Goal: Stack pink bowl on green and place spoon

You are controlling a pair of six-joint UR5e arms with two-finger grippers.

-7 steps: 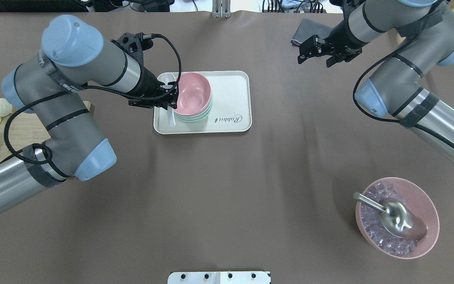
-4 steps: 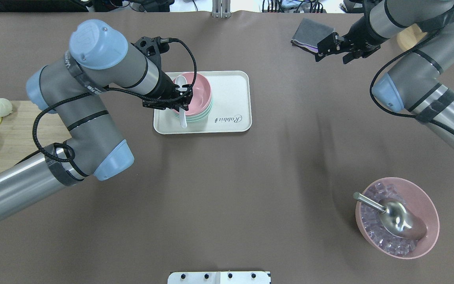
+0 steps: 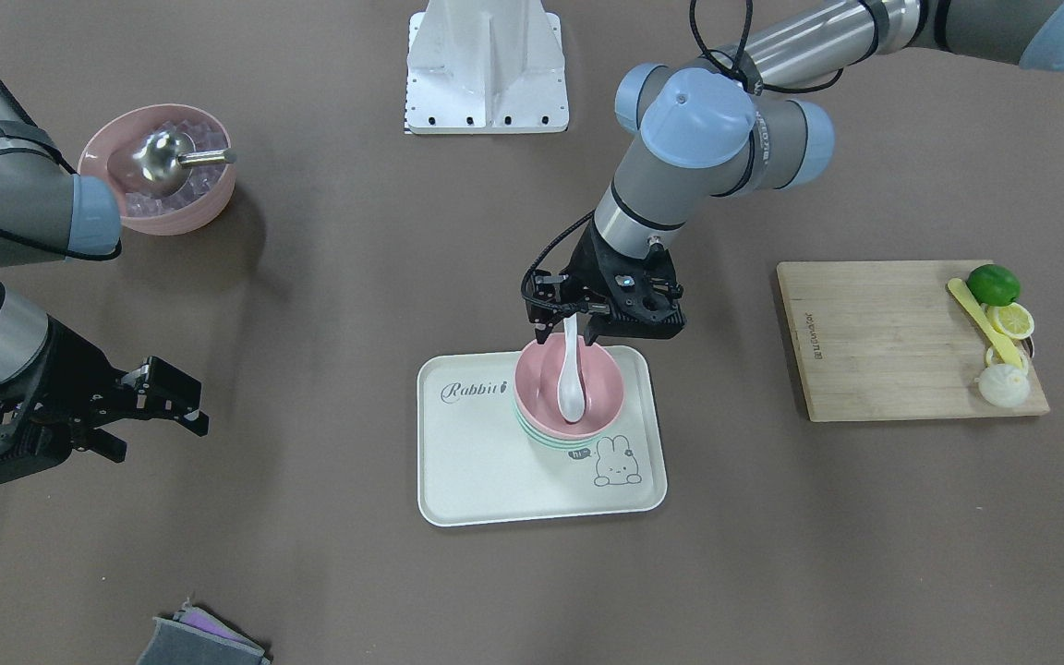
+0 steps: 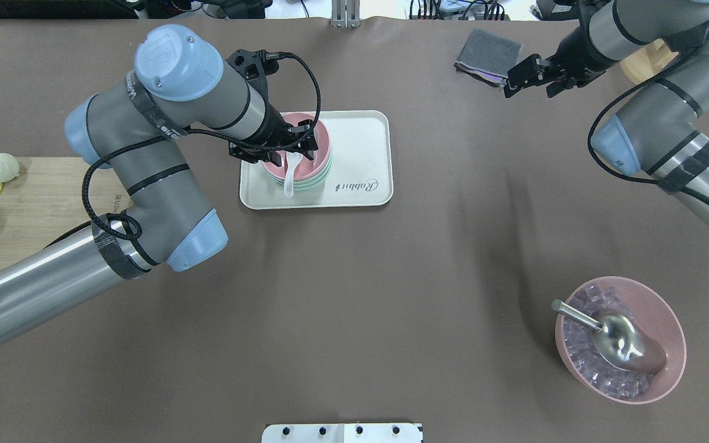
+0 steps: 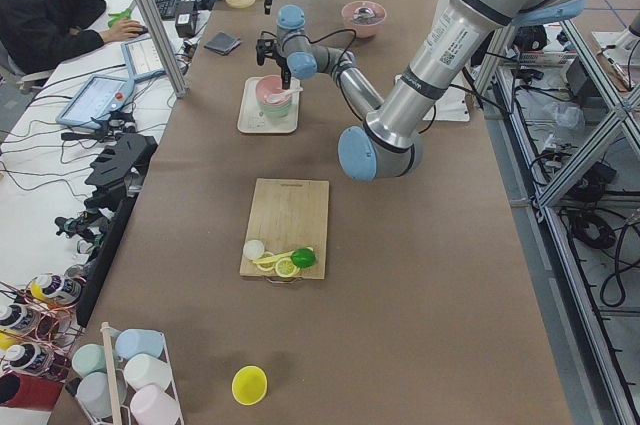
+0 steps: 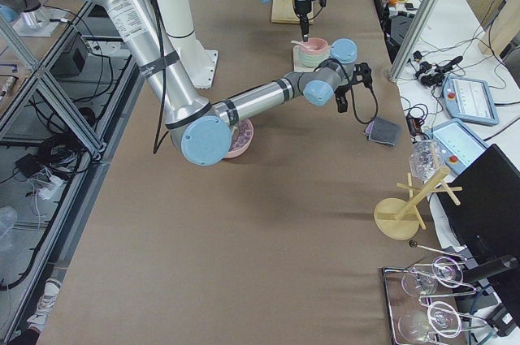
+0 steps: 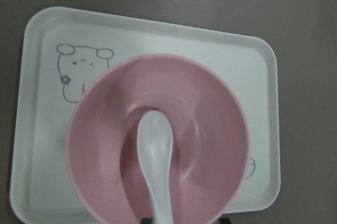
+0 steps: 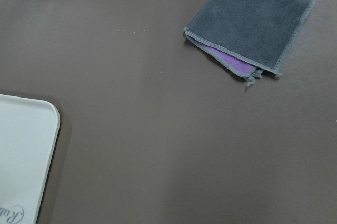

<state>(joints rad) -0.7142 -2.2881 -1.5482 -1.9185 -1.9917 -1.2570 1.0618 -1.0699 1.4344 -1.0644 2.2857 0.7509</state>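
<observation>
Now spoon (image 3: 572,379) over pink bowl (image 3: 602,390)

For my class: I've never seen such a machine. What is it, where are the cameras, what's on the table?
Two robot arms with two-finger grippers work at a table. Four fixed cameras look from above, the front and both ends; two sit on the wrists. The left gripper is letting go of a white spoon, its scoop inside the pink bowl, which sits on green bowls on a tray. The right gripper is open, empty. Nearby: an ice bowl, a cutting board, a grey cloth.
</observation>
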